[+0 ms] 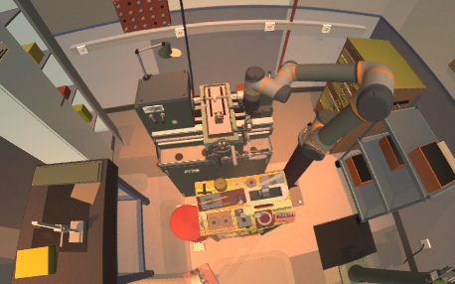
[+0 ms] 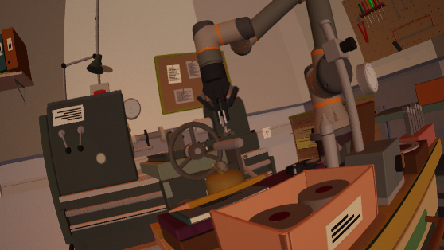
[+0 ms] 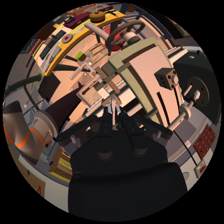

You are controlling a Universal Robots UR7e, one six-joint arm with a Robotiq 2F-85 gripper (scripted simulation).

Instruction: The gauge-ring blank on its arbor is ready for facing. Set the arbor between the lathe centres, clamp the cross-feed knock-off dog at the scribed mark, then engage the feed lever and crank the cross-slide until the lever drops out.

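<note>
A thin pale lever, the feed lever or the dog's clamp handle, stands up at the right edge of the cross-slide and is gripped between the closed fingers of my gripper. The gripper hangs straight down over the lathe carriage, just right of the slide. The arbor with its pale ring blank lies between the headstock and the tailstock side. The cross-slide handwheel faces the front of the lathe.
Behind the lathe run the wall and a cork notice board. A yellow tool cart and a red stool stand in front of the lathe. A box of rolls and a stand fill the near bench.
</note>
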